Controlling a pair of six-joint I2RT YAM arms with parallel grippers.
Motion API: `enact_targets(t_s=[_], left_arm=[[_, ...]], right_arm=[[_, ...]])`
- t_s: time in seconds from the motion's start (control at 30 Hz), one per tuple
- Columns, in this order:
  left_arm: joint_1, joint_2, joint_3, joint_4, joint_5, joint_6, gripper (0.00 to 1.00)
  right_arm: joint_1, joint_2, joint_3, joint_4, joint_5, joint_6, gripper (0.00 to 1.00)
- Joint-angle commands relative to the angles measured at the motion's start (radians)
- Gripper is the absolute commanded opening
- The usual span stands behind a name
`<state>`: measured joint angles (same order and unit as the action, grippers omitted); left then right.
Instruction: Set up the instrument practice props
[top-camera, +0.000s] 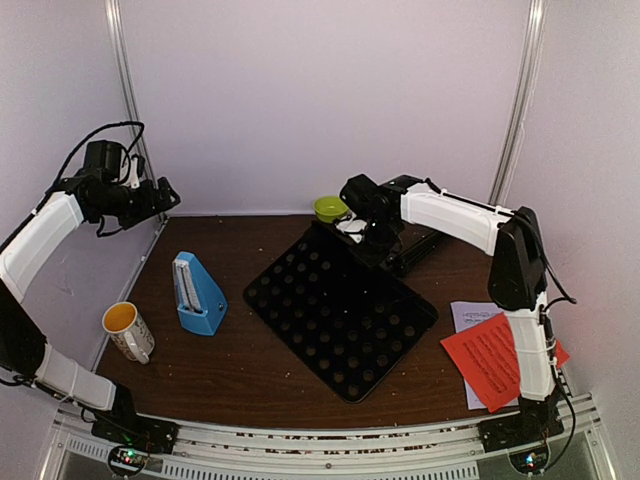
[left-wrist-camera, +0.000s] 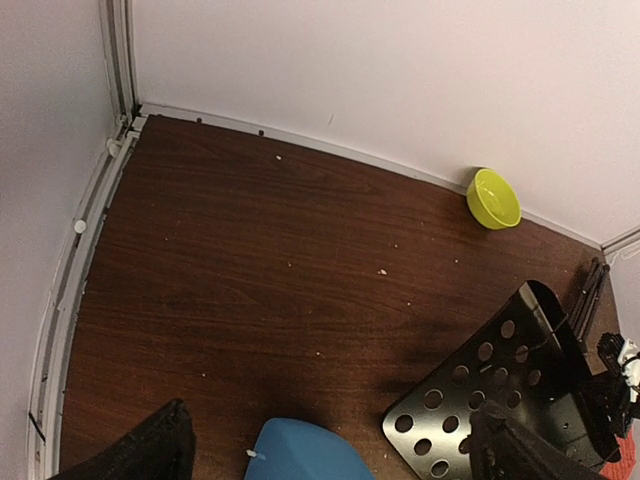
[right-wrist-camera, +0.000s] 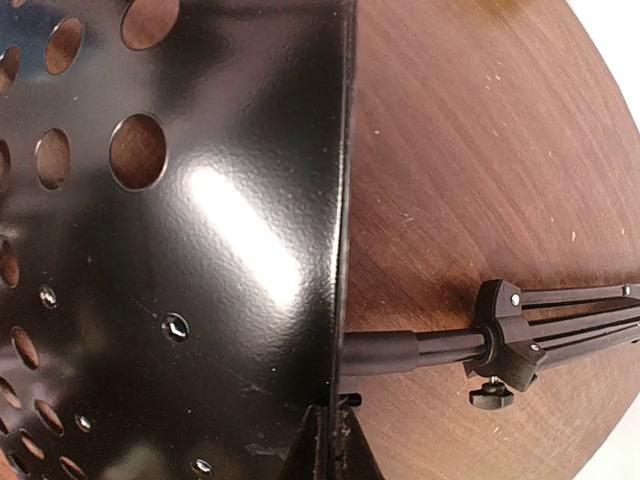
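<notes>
Top external, red music sheet (top-camera: 485, 362), print illegible

No legible text anywhere. Red sheet (top-camera: 486, 360) — printed lines, too small to read. White sheet (top-camera: 470, 315) — same. Metronome (top-camera: 187, 287) scale marks unreadable.

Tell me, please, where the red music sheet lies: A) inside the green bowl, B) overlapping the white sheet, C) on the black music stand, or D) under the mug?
B: the red music sheet lies over the white sheet, off the music stand.
</notes>
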<state>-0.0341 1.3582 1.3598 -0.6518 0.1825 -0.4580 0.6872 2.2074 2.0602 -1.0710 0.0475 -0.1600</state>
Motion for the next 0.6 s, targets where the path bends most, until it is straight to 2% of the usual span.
enact_targets(t_s=[0.0,0.2,0.43,0.57], left_arm=[[0.009,-0.047,-0.013,0.057,-0.004,0.000,0.98],[0.008,-0.089,-0.004,0.081,-0.036,-0.004,0.98],[0.008,-0.165,-0.004,0.137,-0.084,0.012,0.98],[0.008,-0.184,0.042,0.117,-0.132,0.054,0.98]], right_arm=[[-0.009,-0.044,0.099,0.016,-0.003,0.055,0.00],[-0.035,-0.124,0.227,0.097,-0.029,0.171,0.00],[-0.081,-0.288,0.230,0.341,-0.066,0.391,0.00],[-0.109,-0.371,0.229,0.467,-0.081,0.533,0.00]])
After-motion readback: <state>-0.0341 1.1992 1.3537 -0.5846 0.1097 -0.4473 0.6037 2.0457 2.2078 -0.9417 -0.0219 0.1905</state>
